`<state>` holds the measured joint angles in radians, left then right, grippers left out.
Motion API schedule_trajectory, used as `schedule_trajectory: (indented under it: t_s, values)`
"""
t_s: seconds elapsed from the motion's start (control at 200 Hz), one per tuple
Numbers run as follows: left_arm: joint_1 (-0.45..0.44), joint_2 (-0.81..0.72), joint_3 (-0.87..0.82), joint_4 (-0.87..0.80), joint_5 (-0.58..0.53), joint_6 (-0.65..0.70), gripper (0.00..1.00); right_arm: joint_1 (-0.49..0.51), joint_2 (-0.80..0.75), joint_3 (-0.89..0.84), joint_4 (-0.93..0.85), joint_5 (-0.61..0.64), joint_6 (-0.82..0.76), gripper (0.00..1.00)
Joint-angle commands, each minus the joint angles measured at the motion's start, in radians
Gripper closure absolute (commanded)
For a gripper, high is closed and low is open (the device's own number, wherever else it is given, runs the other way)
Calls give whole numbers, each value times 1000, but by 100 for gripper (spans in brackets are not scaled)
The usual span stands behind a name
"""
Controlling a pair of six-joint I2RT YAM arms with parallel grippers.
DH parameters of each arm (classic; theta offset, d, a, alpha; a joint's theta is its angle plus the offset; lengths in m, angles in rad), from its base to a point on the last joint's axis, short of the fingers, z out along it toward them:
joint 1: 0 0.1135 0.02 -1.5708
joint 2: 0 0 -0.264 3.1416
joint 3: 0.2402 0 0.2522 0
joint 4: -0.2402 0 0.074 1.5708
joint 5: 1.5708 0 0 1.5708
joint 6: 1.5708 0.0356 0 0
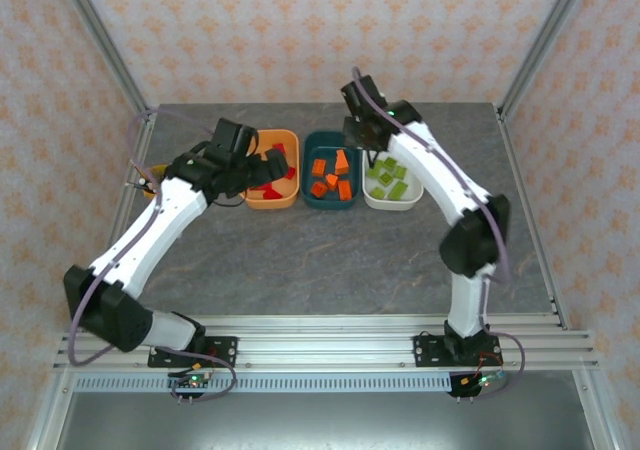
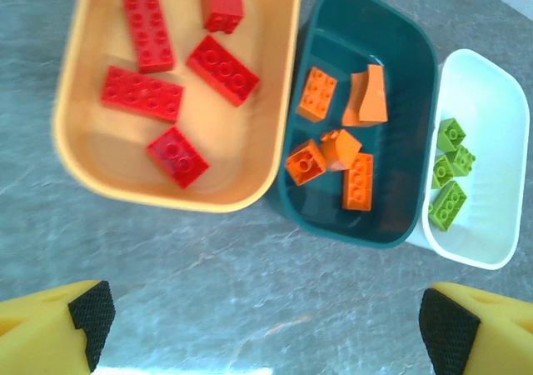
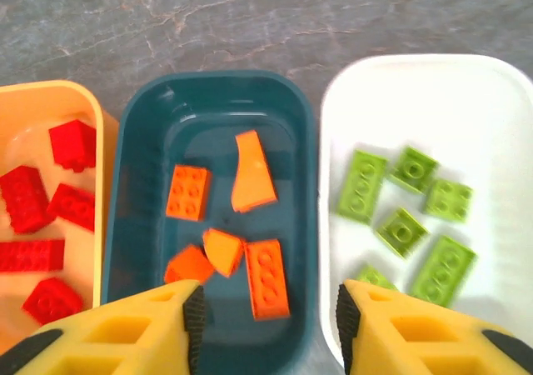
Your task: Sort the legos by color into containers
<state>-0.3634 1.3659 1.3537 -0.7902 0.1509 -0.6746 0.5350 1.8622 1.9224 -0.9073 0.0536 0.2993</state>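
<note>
Three tubs stand side by side at mid-table. The light orange tub (image 2: 166, 200) holds several red legos (image 2: 141, 93). Beside it, the dark teal tub (image 2: 400, 83) holds several orange legos (image 2: 317, 93). Several yellow-green legos (image 2: 447, 205) lie in the white tub (image 2: 491, 142). My left gripper (image 2: 271, 325) hangs wide open over bare table just in front of the orange and teal tubs, with nothing in it. My right gripper (image 3: 268, 325) is open above the near end of the teal tub (image 3: 141, 225), its jaws apart over an oblong orange lego (image 3: 267, 279).
Grey stone tabletop (image 1: 330, 260) stretches between the tubs and the arm bases. Metal frame posts (image 1: 100, 40) and patterned walls close in the back and sides. A small cluttered item (image 1: 146, 182) sits at the table's left edge beside my left arm.
</note>
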Motion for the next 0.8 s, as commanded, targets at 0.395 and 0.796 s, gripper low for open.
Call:
schedule_trajectory:
  t_s: [0.395,0.796]
  values:
    - [31,-502,-369,-56,-125,174,0,-1,-842,-835,135,144,91,1]
    - [31,-774,-745,353,-746,520,0,-17,-1031,-1259,630,659,-125,0]
